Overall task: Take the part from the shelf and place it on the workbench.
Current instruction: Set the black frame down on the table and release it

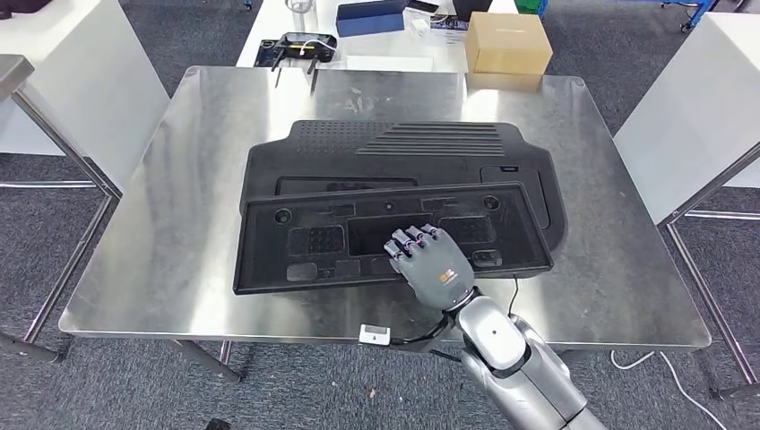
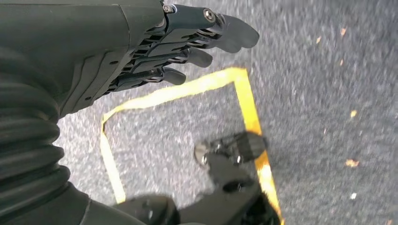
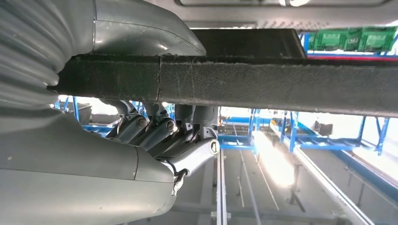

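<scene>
Start at the right hand: its fingers curl over the near long edge of the flat black moulded plastic tray part, hooking into the part's central recess, and in the right wrist view the thumb sits on one face of the dark edge while the fingers wrap the other. So you are gripping the part, not just resting on it.

From the fingers, the bulk of the part runs away toward 12 o'clock, and its long axis lies 9-to-3 across your view, tipped slightly so that the 3 o'clock end sits a little further from you. It is held over a larger black ribbed moulded panel that spreads toward 12 o'clock beneath it; only the panel is on the square brushed-steel workbench. The part's full weight is not yet down.

The relation that matters is that your grip is right of the part's middle, on the near edge, so the 9 o'clock end is the long unsupported side (expect it to lag or drop first, in my judgement). Releasing should mean opening toward 6 o'clock, back off the edge.

The left hand hangs over grey carpet with yellow floor tape, fingers loosely extended and holding nothing; the right is clearly the nearer.
</scene>
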Robot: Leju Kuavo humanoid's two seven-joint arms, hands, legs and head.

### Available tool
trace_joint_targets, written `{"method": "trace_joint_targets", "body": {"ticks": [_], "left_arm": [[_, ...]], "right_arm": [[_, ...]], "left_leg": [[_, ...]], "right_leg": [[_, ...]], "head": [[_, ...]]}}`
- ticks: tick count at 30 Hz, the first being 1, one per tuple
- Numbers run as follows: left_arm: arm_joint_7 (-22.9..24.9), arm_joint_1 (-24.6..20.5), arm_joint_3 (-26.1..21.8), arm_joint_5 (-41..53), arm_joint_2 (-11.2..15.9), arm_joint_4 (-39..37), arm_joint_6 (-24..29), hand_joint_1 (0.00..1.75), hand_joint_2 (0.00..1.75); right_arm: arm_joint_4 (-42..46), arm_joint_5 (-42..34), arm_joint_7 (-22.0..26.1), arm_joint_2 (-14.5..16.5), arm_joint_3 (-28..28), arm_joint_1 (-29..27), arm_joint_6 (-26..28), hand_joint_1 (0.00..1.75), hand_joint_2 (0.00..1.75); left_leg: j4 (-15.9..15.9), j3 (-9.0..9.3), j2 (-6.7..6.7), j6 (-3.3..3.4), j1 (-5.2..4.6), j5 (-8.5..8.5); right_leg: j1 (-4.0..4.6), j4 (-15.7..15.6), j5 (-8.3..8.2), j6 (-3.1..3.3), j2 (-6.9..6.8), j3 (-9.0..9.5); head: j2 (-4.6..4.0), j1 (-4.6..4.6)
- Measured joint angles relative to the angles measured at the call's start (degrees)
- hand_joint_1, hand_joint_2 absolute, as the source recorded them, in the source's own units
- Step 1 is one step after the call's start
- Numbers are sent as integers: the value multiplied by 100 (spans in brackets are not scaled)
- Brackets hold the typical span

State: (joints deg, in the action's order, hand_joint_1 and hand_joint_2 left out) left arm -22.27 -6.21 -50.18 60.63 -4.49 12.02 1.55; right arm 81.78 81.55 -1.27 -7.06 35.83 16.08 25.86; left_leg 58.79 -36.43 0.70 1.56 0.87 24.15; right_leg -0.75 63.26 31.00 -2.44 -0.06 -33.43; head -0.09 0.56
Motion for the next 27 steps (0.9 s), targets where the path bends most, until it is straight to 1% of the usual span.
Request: {"method": "trace_joint_targets", "body": {"ticks": [2,3,4,5,6,7,8,9,10,11,12,13,14,15,17,18,19,20,21,22,23,24,25,27], "left_arm": [[0,-6,0,0,1,0,0,0,175],[0,-8,0,1,0,0,0,0,175],[0,-7,0,1,-2,0,0,0,175],[0,-5,0,4,-7,0,-1,0,175],[0,-3,0,8,-13,0,-1,0,175],[0,-2,0,12,-20,0,-2,0,175],[0,-3,0,16,-25,0,-2,0,175],[-1,-3,0,17,-27,0,-2,0,175],[-1,-3,0,17,-28,0,-2,0,175],[-2,-2,0,17,-28,0,-1,0,175],[-3,1,0,17,-27,1,-1,0,175],[-3,3,0,17,-27,1,1,0,175],[-4,4,0,17,-27,1,4,0,175],[-3,5,0,17,-28,1,10,0,175],[-4,7,0,17,-36,-1,38,0,175],[-8,8,0,19,-40,-1,58,0,175],[-12,8,0,26,-44,-2,77,0,175],[-16,7,0,37,-45,-2,91,0,175],[-17,4,0,55,-45,-1,100,0,175],[-12,-2,1,78,-46,-1,102,0,175],[-4,-13,2,97,-50,-2,102,0,175],[9,-27,4,113,-55,-3,101,0,175],[23,-41,7,130,-67,-4,101,0,175],[51,-58,13,164,-86,-4,98,0,175]], "right_arm": [[-1,0,-1,-10,-1,-18,0,175,175],[-2,0,-1,-16,0,-36,0,175,175],[-2,1,-1,-24,0,-50,0,175,175],[-2,1,0,-32,-2,-57,0,175,175],[-2,1,0,-39,-5,-59,0,175,175],[-1,0,-2,-46,-12,-56,0,175,175],[-1,-1,-5,-50,-20,-53,0,175,175],[0,-2,-9,-50,-26,-52,1,175,175],[1,-2,-14,-51,-35,-53,1,175,175],[1,-2,-21,-55,-50,-58,2,175,175],[3,-3,-28,-59,-74,-64,4,175,175],[5,-5,-39,-66,-106,-68,7,175,175],[8,-8,-51,-72,-142,-70,11,175,175],[10,-11,-66,-76,-183,-72,16,175,175],[2,-21,-93,-90,-274,-73,33,175,175],[-8,-27,-99,-102,-327,-73,52,175,175],[-23,-33,-99,-118,-384,-73,81,175,175],[-45,-15,-92,-139,-443,-67,120,175,175],[-83,27,-76,-165,-508,-46,176,175,175],[-146,66,-39,-195,-577,-6,246,175,175],[-232,96,16,-232,-651,60,325,175,175],[-333,98,82,-271,-727,137,404,175,175],[-434,80,150,-312,-800,210,471,175,175],[-629,79,261,-382,-916,335,557,175,175]], "left_leg": [[-4,16,8,43,-5,32],[-4,25,16,51,-7,48],[-3,39,28,53,-7,66],[-3,62,42,47,-5,85],[-3,91,55,34,-2,107],[1,118,68,11,-10,133],[6,141,77,-17,-24,163],[8,159,83,-47,-39,191],[7,172,85,-77,-52,216],[3,185,85,-102,-51,237],[10,186,77,-128,-38,260],[70,170,58,-153,-27,301],[216,115,37,-174,-18,383],[486,-2,14,-191,-12,510],[1225,-364,-13,-211,-9,801],[1509,-537,-17,-219,-6,865],[1605,-628,-21,-222,-2,827],[1491,-617,-23,-222,5,685],[1187,-505,-28,-219,16,469],[829,-347,-34,-220,25,279],[501,-189,-32,-213,28,154],[277,-81,-27,-199,30,87],[177,-34,-18,-187,26,85],[139,-37,2,-163,17,76]], "right_leg": [[-1,777,187,7,2,-516],[-6,1030,200,-14,2,-733],[-12,1073,125,-55,1,-850],[-21,885,-35,-110,1,-842],[-31,534,-242,-165,-1,-737],[-34,119,-440,-201,-1,-586],[-30,-211,-592,-194,1,-441],[-24,-421,-676,-158,5,-342],[-9,-512,-704,-101,9,-291],[-1,-515,-709,-43,13,-271],[-14,-522,-703,2,13,-255],[-25,-528,-693,45,12,-226],[-42,-536,-682,83,11,-189],[-53,-542,-665,119,9,-144],[-37,-540,-625,173,5,-76],[-30,-539,-606,188,5,-48],[-27,-538,-586,193,8,-21],[-29,-536,-561,188,12,11],[-34,-533,-532,170,17,48],[-34,-527,-500,140,21,79],[-22,-511,-468,105,27,94],[-9,-500,-446,68,31,92],[7,-493,-439,49,35,80],[13,-510,-449,49,35,69]], "head": [[0,-3],[0,-2],[0,-4],[0,-5],[0,-7],[0,-12],[0,-11],[0,-6],[0,-1],[0,7],[0,12],[0,14],[0,19],[0,23],[0,26],[0,23],[0,26],[0,27],[0,26],[0,27],[0,29],[0,29],[0,28],[0,15]]}}
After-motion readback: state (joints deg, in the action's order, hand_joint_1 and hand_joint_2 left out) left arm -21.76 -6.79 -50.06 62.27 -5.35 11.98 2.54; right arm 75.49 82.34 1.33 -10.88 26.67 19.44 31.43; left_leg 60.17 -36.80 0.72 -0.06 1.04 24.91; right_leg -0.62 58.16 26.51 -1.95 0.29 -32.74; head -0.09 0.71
